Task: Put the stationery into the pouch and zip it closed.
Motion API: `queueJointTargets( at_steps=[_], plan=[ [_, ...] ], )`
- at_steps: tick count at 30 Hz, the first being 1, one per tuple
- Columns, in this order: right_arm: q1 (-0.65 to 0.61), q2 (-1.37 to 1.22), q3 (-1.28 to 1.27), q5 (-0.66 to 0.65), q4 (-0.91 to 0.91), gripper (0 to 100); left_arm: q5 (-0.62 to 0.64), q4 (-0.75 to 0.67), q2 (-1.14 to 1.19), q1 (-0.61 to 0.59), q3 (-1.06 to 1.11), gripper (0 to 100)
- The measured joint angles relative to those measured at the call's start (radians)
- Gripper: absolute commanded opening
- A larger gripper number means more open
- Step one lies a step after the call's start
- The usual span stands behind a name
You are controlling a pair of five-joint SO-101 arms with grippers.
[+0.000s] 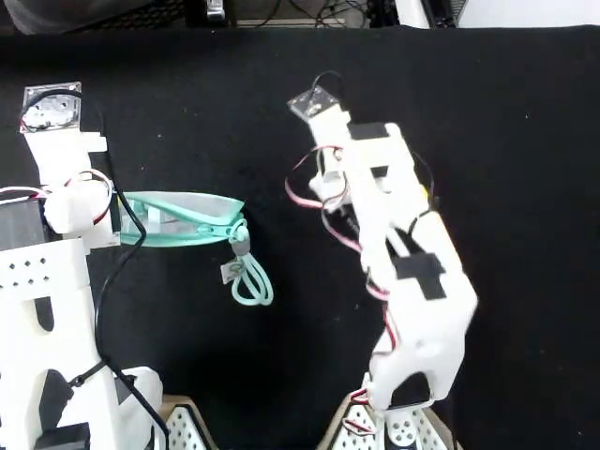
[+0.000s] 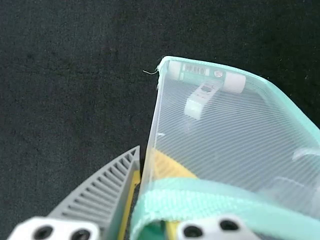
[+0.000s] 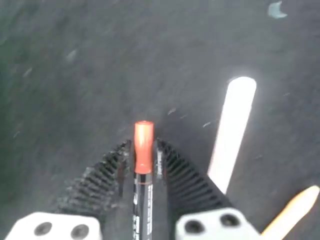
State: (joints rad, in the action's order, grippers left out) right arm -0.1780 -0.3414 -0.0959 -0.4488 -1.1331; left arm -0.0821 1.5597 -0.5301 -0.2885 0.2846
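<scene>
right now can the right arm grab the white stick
Probably not: the right gripper is shut on the red-capped pen, though the white stick lies bare close by.

One pouch (image 1: 178, 220), one pen (image 3: 143, 150), two sticks (image 3: 232, 135).

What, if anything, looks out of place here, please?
Nothing stands out: the left gripper holds the pouch by one end, and the pen sits straight between the fingers of the right gripper; a white stick lies nearby.
</scene>
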Motion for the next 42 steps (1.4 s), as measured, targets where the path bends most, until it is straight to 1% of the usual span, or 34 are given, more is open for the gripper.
queueJointTargets(
  at_steps=[4,8,10,14,16,17,19,20,22,24,25,28,31,34,38,42],
  plan=[
    [-0.04,0.075,-0.169,-0.006,0.069,1.6,0.0,0.0,0.0,0.0,0.0,3],
    [-0.038,0.078,-0.253,-0.068,0.127,1.8,0.0,0.0,0.0,0.0,0.0,3],
    [-0.038,0.069,-0.258,-0.092,0.133,6.0,0.0,0.0,0.0,0.0,0.0,3],
    [-0.043,0.049,-0.256,-0.12,0.135,20.8,0.0,0.0,0.0,0.0,0.0,3],
    [-0.052,0.048,-0.256,-0.123,0.118,22.1,0.0,0.0,0.0,0.0,0.0,3],
    [-0.058,0.048,-0.256,-0.123,0.112,21.7,0.0,0.0,0.0,0.0,0.0,3],
    [-0.06,0.048,-0.256,-0.123,0.11,17.5,0.0,0.0,0.0,0.0,0.0,3],
    [-0.06,0.048,-0.256,-0.123,0.11,13.1,0.0,0.0,0.0,0.0,0.0,3],
    [-0.058,0.048,-0.256,-0.132,0.112,0.7,0.0,0.0,0.0,0.0,0.0,3],
    [-0.051,0.048,-0.249,-0.153,0.118,3.3,0.0,0.0,0.0,0.0,0.0,3],
    [-0.044,0.046,-0.242,-0.157,0.121,1.4,0.0,0.0,0.0,0.0,0.0,3],
    [-0.031,0.049,-0.238,-0.161,0.121,1.1,-0.009,0.0,0.0,0.0,0.0,3],
    [0.002,0.11,-0.247,-0.163,0.089,1.1,-0.017,0.0,0.0,0.0,0.0,3],
    [0.035,0.255,-0.296,-0.167,0.061,1.1,-0.017,0.0,0.0,0.0,0.0,3],
    [0.037,0.531,-0.425,-0.167,0.052,1.1,-0.021,0.0,0.0,0.0,0.0,3],
    [-0.002,0.852,-0.551,-0.095,0.052,1.1,-0.023,0.0,0.0,0.0,0.0,3]
  ],
)
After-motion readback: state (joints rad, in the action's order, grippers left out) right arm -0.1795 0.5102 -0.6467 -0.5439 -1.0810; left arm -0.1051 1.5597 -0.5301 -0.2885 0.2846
